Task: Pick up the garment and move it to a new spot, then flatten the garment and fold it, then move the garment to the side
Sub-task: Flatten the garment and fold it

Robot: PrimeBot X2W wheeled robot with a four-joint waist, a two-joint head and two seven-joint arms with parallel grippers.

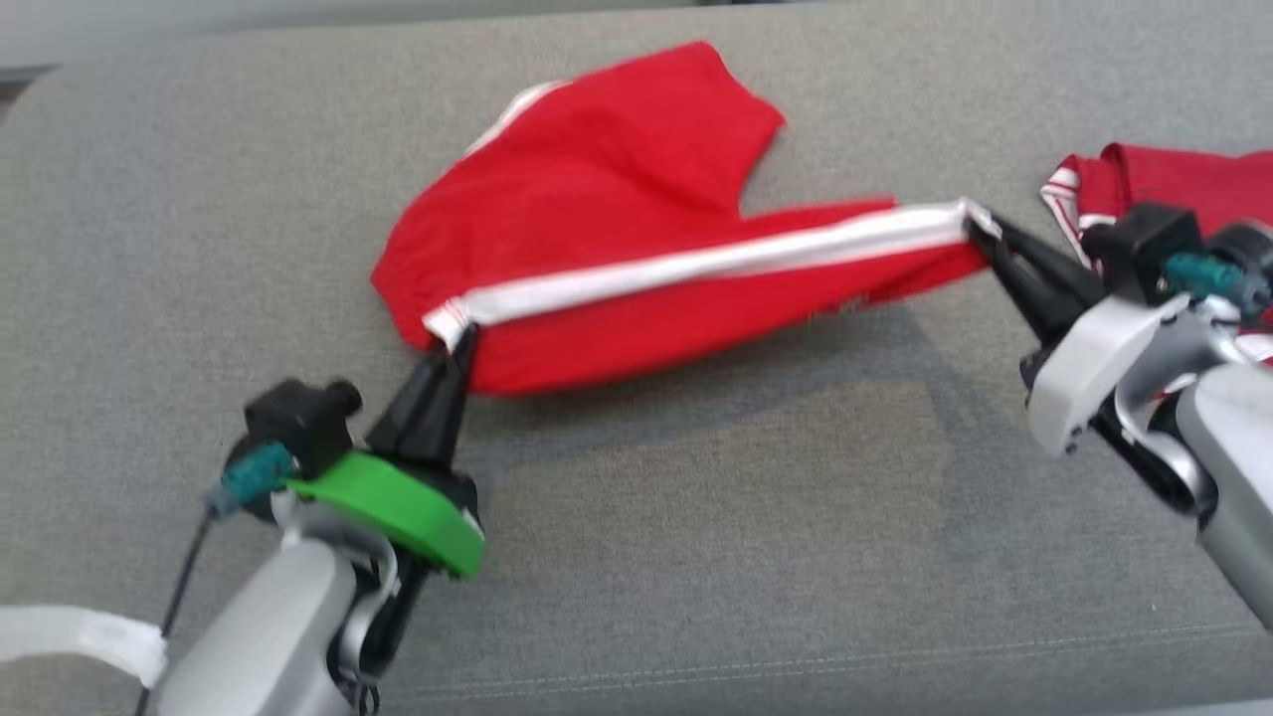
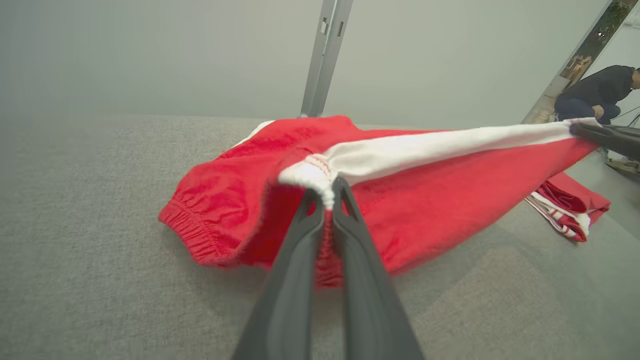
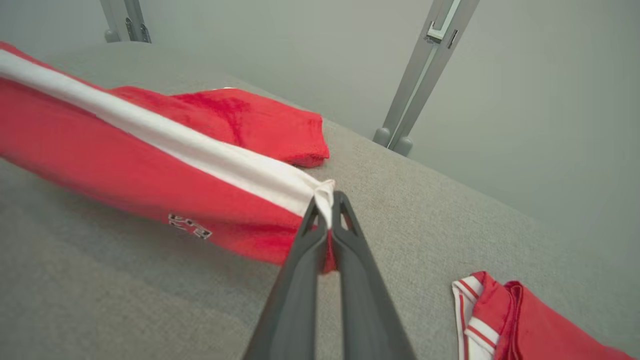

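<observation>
The garment, a pair of red shorts, was held partly off the grey surface by both arms. The left end effector had its fingers pressed together on the gathered waistband end of the white stripe. The right end effector pinched the other end of that stripe, at the leg hem. Between the two tips the stripe ran taut and clear of the surface. The panel below it hung down and cast a shadow. Beyond the tips, the far side of the shorts, with the other leg, lay rumpled on the surface.

Judging from this, the pick-up looked done, and the carry to a new spot or the stretch before laying down seemed to be the step in hand. The flattening was not finished, since the far half was creased and the near half was in the air. No fold had been made, and the move to the side was left to do.

A second red garment with striped trim lay folded close on the outer side of the right end effector, apart from the shorts. Nothing here held anything else, as only the second garment lay straight on the surface. In the left wrist view a person crouched far beyond the right end effector.
</observation>
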